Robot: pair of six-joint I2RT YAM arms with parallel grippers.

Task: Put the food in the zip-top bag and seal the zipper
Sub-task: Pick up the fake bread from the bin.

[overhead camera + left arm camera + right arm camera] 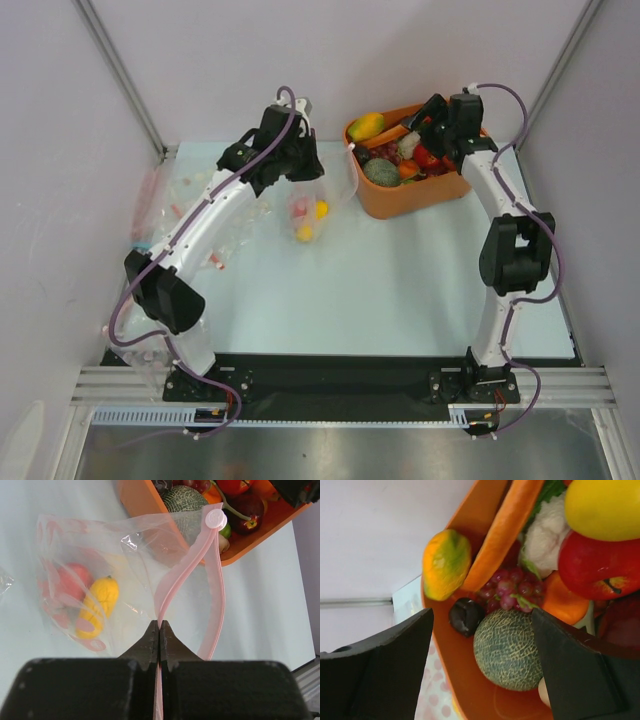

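The zip-top bag (pixel 312 200) hangs from my left gripper (pixel 290 165), which is shut on its pink zipper (pixel 182 575) with the tips (pixel 160 625) pinching the strip. The bag's mouth gapes beside the white slider (pixel 216 518). Inside lie a yellow fruit (pixel 100 600) and a red one (pixel 72 580). My right gripper (pixel 422 120) hovers open over the orange tub (pixel 420 195). Its fingers (pixel 482 615) are above and behind a netted green melon (pixel 507 650) without touching it. Grapes (pixel 512 590), a carrot (pixel 505 525), a red apple (pixel 595 565) and other food fill the tub.
Crumpled clear bags (pixel 150 210) lie along the table's left edge behind my left arm. The tub stands at the back right, close to the bag's mouth. Enclosure walls rise on three sides, and a metal rail (pixel 340 385) runs across the front.
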